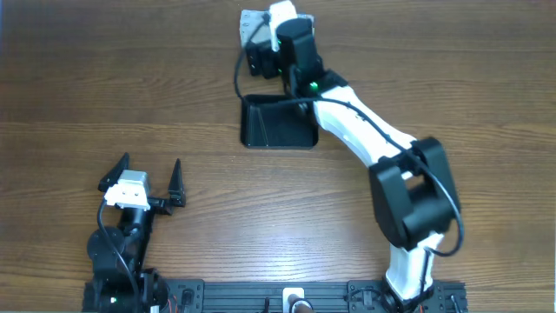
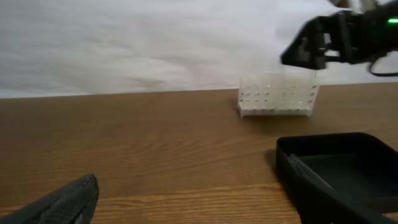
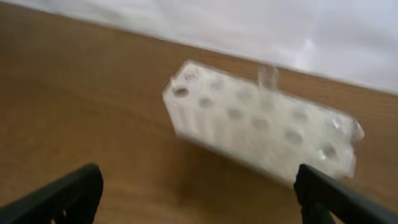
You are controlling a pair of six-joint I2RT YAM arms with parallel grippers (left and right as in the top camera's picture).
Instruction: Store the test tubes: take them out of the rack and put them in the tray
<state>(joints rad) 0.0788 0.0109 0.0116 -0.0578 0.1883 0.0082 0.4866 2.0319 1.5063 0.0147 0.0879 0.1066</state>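
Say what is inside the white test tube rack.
One clear test tube stands in the rack; the other visible holes look empty. From above, the right arm covers part of it.

Brown wooden tabletop (image 1: 104,78): broad passable stretch between left gripper (image 1: 149,162) and black rectangular plastic tray (image 1: 247,122). White perforated plastic rack (image 3: 261,121) just beyond tray, one clear tube (image 3: 267,76) sticking up. Right arm (image 1: 360,122) crosses tray's right corner, blocking that side. Right gripper (image 3: 199,177) over rack, fingers wide.
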